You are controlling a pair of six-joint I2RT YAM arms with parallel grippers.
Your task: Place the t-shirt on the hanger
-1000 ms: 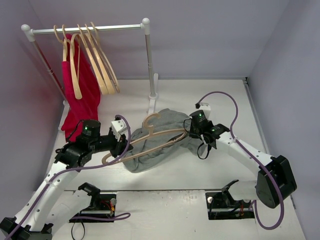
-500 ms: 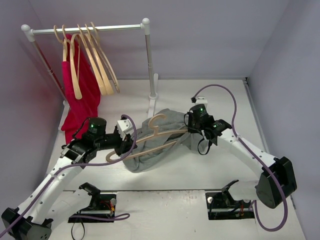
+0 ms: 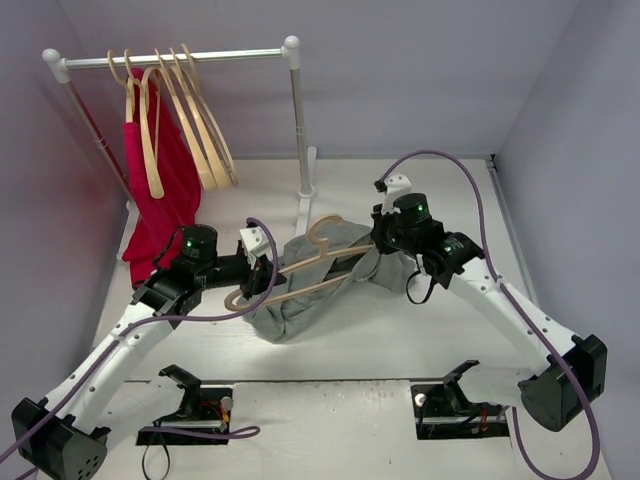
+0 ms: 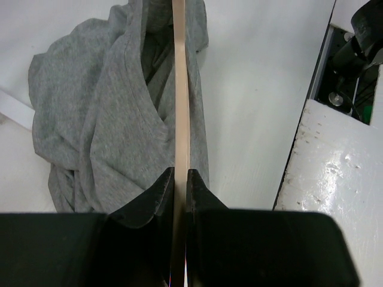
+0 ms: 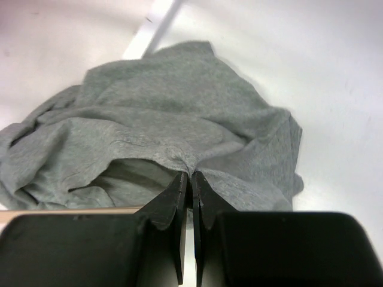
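The grey t-shirt lies crumpled in the middle of the table. The pale wooden hanger lies across it, hook toward the back. My left gripper is shut on the hanger's left arm; in the left wrist view the wood runs straight out between the fingers over the t-shirt. My right gripper is shut on the t-shirt's right edge and lifts a fold of cloth. A strip of hanger shows at the left of the right wrist view.
A white clothes rack stands at the back left with several spare wooden hangers and a bright red garment. Two black mounts sit at the near edge. Purple cables loop from both arms.
My left gripper has carried the hanger right and toward the back, further over the shirt. My right gripper has moved up and back, lifting the shirt's edge.
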